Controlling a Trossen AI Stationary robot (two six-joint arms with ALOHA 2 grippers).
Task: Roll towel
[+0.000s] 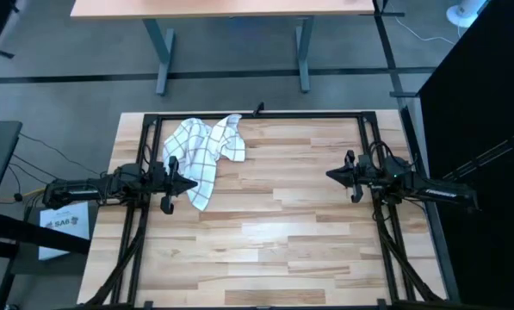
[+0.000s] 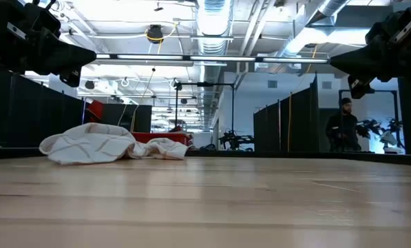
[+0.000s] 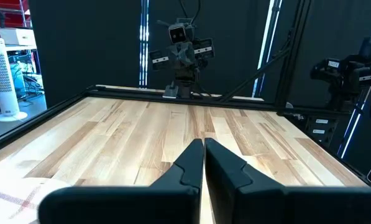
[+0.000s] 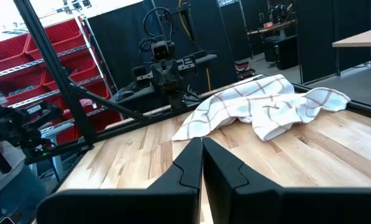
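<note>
The white towel (image 1: 203, 152) with its dark grid check lies crumpled on the table at the far left; it also shows in the low view (image 2: 105, 145) and the right wrist view (image 4: 260, 102). My left gripper (image 1: 192, 183) is shut and empty, held above the table just over the towel's near left part. My right gripper (image 1: 330, 175) is shut and empty, above the table at the right, pointing toward the left. Both also show in their own wrist views: the left (image 3: 204, 146) and the right (image 4: 202, 144).
A black metal frame (image 1: 257, 114) runs round the table's edges. The bare wooden tabletop (image 1: 274, 224) stretches between the two arms and toward the near edge. A person (image 2: 343, 127) stands in the room far behind the table.
</note>
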